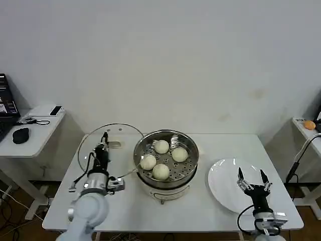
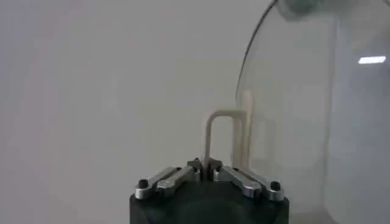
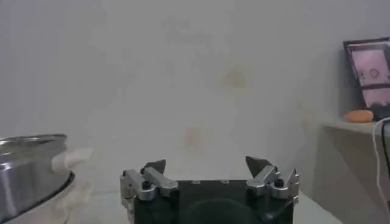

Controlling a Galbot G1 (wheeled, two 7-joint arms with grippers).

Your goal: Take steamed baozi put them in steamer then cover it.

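Steamed baozi (image 1: 161,159) in steamer (image 1: 166,173) — left pincer (image 1: 105,136) gripping lid (image 1: 113,138)

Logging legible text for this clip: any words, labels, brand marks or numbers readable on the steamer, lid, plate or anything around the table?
None can be read.
Steamer: no mark visible on its steel wall or cream base.
Glass lid, held by the left gripper: plain.
White plate, beside the right gripper: plain.
Framed pink picture: too blurred to read.

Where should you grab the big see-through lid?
Pinch the cream loop handle at the middle of the round glass lid, coming from the handle side: the glass is wide and smooth, the loop narrow. The left end effector is shut on it, beside the shiny steel steamer. The right end effector hangs open over the flat white plate.
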